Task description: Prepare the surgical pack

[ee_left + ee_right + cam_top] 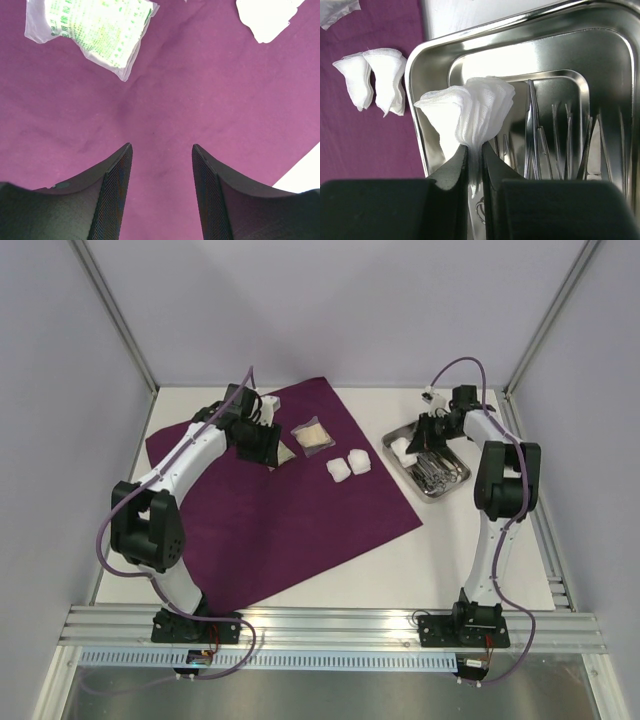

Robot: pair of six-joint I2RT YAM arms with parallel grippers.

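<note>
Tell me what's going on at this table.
The right end effector is shut on a gauze pad over the tray corner; the instruments lie in the tray. The left end effector hangs open above the cloth, holding nothing, near a packet. On the cloth lie two more pads.

Seen from overhead, the left gripper point(265, 452) covers most of one clear packet point(285, 454), and the instruments point(437, 470) in the steel tray point(430, 496) are too small to count. At the right wrist, the gauze pad point(470, 112) disappears at its lower end between the fingers point(452, 170) of the right gripper point(474, 150), which also hide the instruments' handles.
</note>
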